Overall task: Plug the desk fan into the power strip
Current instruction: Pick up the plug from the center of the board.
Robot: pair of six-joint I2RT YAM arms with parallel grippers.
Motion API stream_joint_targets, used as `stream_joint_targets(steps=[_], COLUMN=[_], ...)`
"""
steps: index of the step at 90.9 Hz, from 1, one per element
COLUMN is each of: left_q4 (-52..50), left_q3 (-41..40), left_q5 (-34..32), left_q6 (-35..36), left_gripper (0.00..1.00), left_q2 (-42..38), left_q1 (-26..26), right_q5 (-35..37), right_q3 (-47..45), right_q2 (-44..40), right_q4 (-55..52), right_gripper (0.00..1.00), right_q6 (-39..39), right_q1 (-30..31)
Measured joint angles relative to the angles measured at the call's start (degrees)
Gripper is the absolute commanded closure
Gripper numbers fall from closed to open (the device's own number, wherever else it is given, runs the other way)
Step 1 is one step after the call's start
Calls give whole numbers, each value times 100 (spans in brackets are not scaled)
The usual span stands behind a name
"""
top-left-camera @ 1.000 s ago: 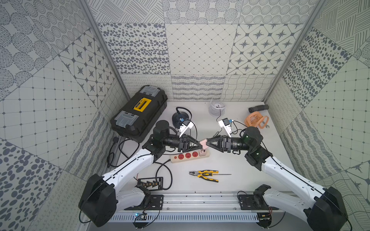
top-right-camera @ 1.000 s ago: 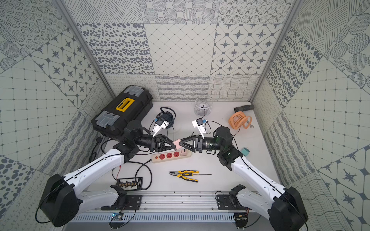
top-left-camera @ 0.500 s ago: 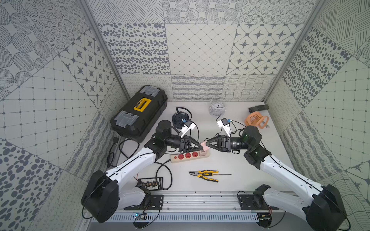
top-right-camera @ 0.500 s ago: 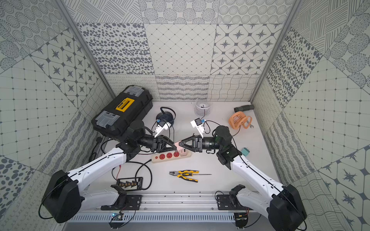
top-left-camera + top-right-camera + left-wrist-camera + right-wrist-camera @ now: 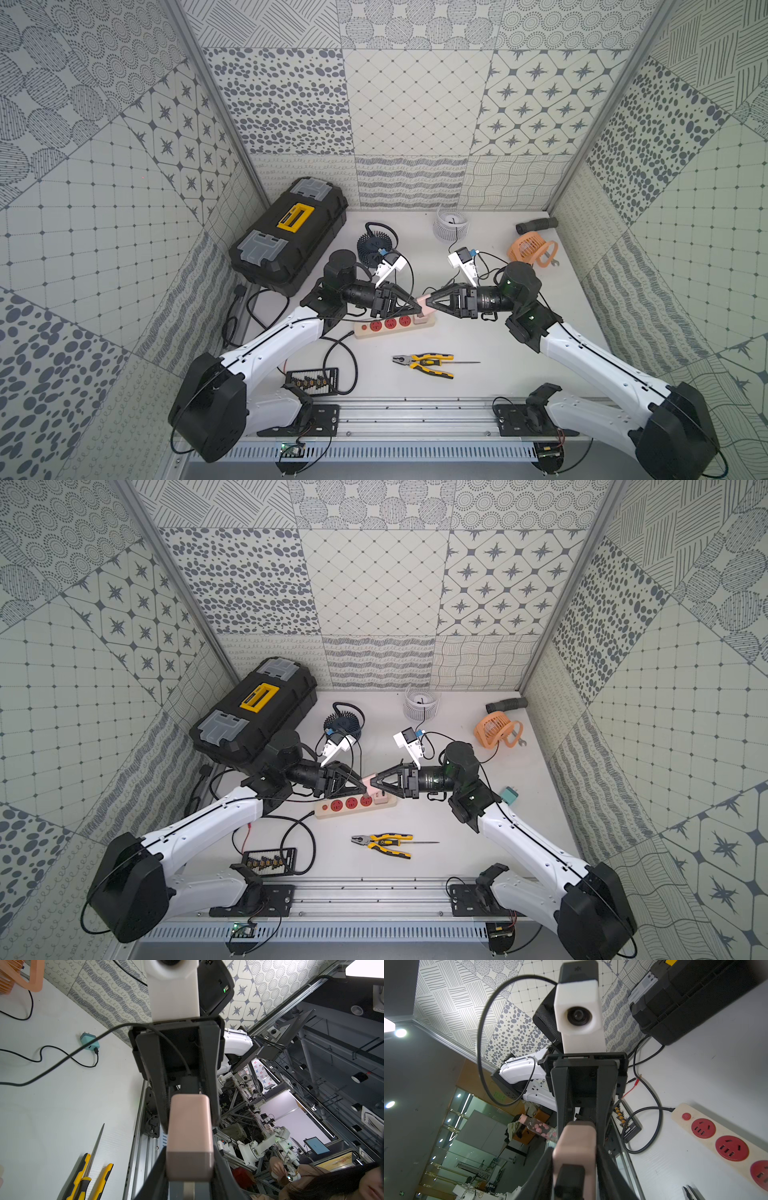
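Shared pink plug (image 5: 424,300): left end effector (image 5: 418,310) and right end effector (image 5: 429,305) both clamp it.
Their tips meet (over the power strip (image 5: 390,326), at its right end).

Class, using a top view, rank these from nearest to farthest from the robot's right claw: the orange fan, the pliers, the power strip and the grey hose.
From the right claw:
1. Power strip: just under its tip.
2. Pliers: on the table toward the front rail.
3. Orange fan: back right.
4. Grey hose: far right corner, behind the fan.

Bright, even, soft-shadowed light in both top views; wide-angle bending and blurred near foreground in wrist views.
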Motion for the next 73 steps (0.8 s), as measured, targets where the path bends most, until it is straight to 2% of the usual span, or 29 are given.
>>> stream_joint_targets(steps=[15, 21, 26, 30, 36, 53, 73], left_q4=[-81, -138, -286, -498, -990, -2350, -3606], left_q3=[0, 0, 0, 17, 101, 389, 459], left_q5=[-74, -122, -205, -378, -778, -1976, -3657], left_q6=[-31, 31, 181, 420, 826, 2094, 3394], left_gripper=[98, 68, 48, 38, 30, 20, 20], left_q2=[0, -11, -48, -107, -205, -317, 201], left_q1=[0, 0, -4, -4, 0, -4, -57], right_q5=[107, 162, 236, 262, 372, 1016, 1950], right_q3=[0, -2, -2, -2, -13, -330, -629], right_q2=[-26, -48, -81, -131, -236, -601, -1099], right_q4=[-116, -168, -280, -417, -566, -850, -1530], right_gripper=[81, 85, 88, 89, 90, 89, 89], right_q6=[-195, -258, -374, -411, -518, -754, -1104], right_q1=[-4, -2, 7, 13, 15, -55, -116])
